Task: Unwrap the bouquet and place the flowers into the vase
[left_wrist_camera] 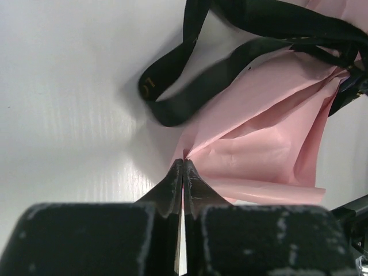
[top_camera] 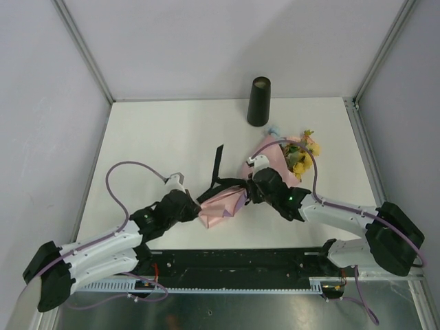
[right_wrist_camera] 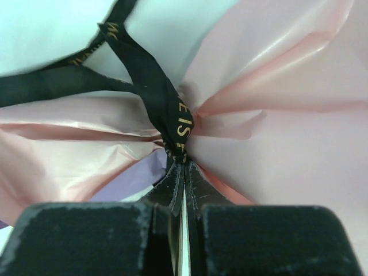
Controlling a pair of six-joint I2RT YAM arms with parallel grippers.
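The bouquet (top_camera: 273, 152) lies on its side on the white tabletop (top_camera: 165, 137). Its flowers (top_camera: 300, 159) point toward the far right, near the upright black vase (top_camera: 259, 102) but apart from it. The left gripper (left_wrist_camera: 183, 168) is closed tight, its tips pinching a corner of the pink wrapping paper (left_wrist_camera: 259, 144) at the bundle's narrow end. The right gripper (right_wrist_camera: 183, 168) is likewise closed, nipping the black ribbon (right_wrist_camera: 155, 92) at its knot around the paper.
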